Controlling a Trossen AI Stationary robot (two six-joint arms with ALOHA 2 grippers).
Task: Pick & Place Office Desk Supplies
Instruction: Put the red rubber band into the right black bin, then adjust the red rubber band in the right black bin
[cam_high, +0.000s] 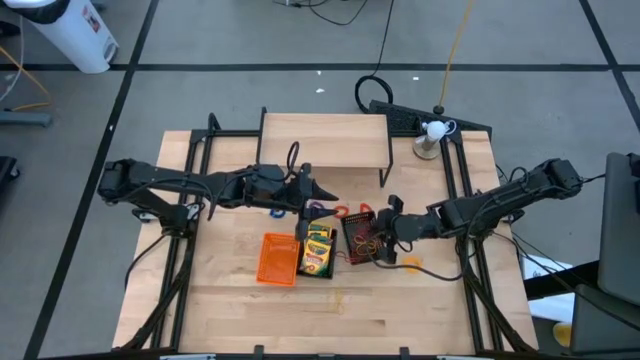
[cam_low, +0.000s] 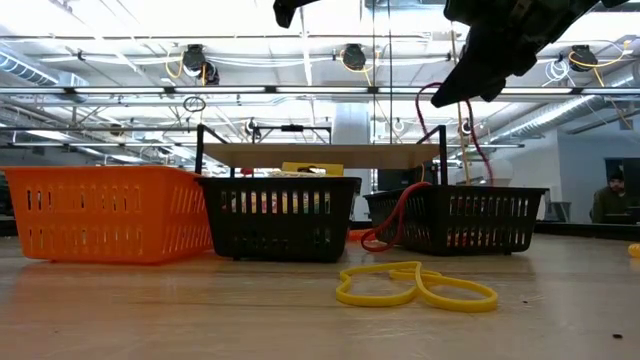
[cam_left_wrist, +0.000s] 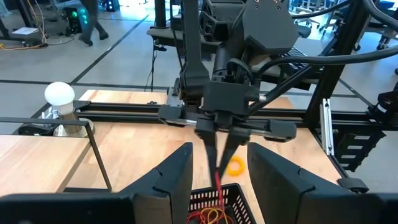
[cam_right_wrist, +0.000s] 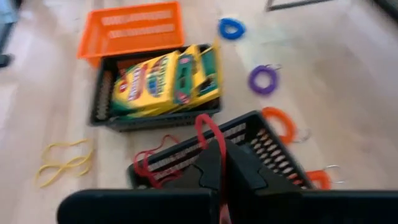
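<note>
Crayon boxes (cam_right_wrist: 168, 79): binned. Red band (cam_right_wrist: 208, 127): pinched in right gripper (cam_right_wrist: 222, 186) over black tray (cam_right_wrist: 267, 146). Left gripper (cam_high: 318, 187): spread, empty. Yellow bands (cam_low: 415, 285), coils: outstanding.

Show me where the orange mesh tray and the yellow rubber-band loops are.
orange mesh tray (cam_low: 100, 215), low view, front wall.
yellow rubber-band loops (cam_low: 415, 286), low view, where the loops meet.

orange tray (cam_high: 277, 259): empty
middle black tray (cam_right_wrist: 104, 93): crayon boxes (cam_right_wrist: 165, 78) inside
other black tray (cam_right_wrist: 268, 144): red band (cam_right_wrist: 206, 126) draped over rim
yellow bands (cam_low: 415, 285): on table
</note>
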